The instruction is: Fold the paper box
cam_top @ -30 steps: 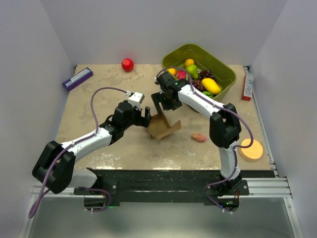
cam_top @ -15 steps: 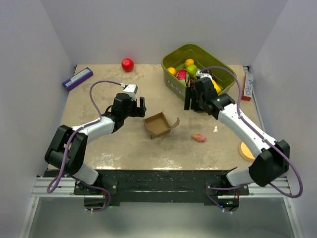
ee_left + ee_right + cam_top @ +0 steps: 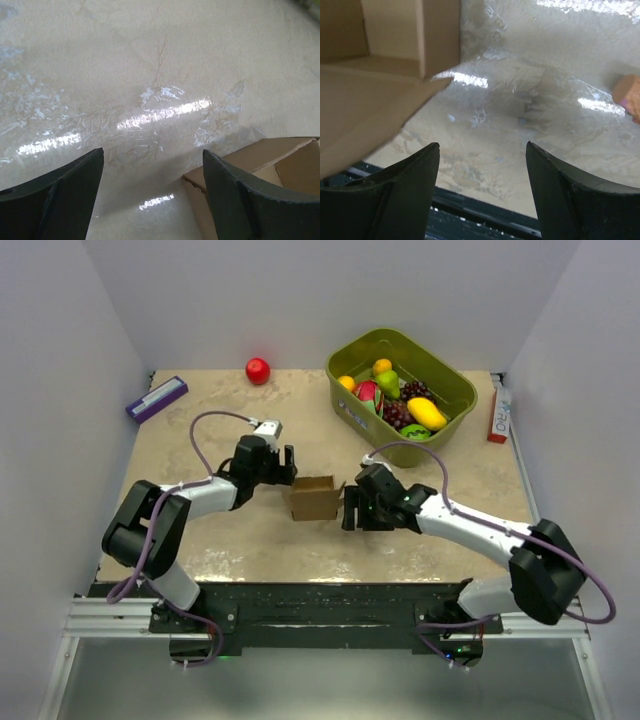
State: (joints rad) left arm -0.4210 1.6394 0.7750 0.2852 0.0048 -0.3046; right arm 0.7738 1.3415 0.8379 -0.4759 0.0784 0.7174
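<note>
The paper box is a small brown cardboard cube with an open top, standing mid-table. My left gripper is open and sits low at the box's upper left corner. In the left wrist view the box's edge lies beside the right finger. My right gripper is open, close against the box's right side. In the right wrist view the box's inside and a loose flap fill the upper left, above the left finger. Neither gripper holds anything.
A green bin of toy fruit stands at the back right. A red ball and a purple-and-white flat box lie at the back left. A red-and-white slim box lies at the right edge. A small pink object lies right of my right gripper.
My right arm has swung from the bin down to the box's right side. My left gripper has moved in to the box's left. The box's right flap now stands up.
</note>
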